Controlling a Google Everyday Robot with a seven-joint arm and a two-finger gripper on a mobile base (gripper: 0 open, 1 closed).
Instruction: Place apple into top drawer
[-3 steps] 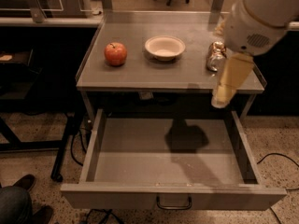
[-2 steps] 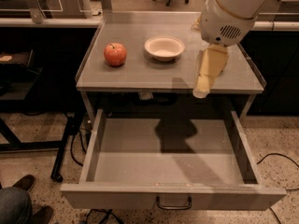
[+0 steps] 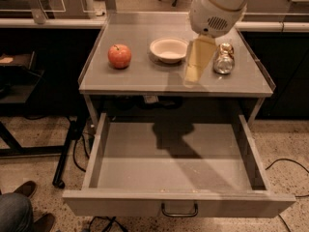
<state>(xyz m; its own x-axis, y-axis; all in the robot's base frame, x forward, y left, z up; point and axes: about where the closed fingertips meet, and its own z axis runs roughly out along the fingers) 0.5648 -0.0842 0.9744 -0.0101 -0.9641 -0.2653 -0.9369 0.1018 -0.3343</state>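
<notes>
The red-orange apple [image 3: 119, 56] sits on the grey tabletop [image 3: 145, 76] at its left side. The top drawer [image 3: 176, 166] is pulled wide open below the table, empty inside, with its dark pull handle [image 3: 179, 210] at the front. My gripper [image 3: 193, 76] hangs from the white arm above the table's front middle, to the right of the apple and just right of the cream bowl [image 3: 168, 49]. It holds nothing that I can see.
A shiny metallic can [image 3: 223, 58] stands right of the gripper. A person's shoes and knee [image 3: 19, 209] are at the lower left. Cables lie on the speckled floor. Office chairs and a glass partition stand behind the table.
My arm and gripper have moved left, from over the can at the table's right edge to the front middle near the bowl. The apple, bowl and drawer have not moved.
</notes>
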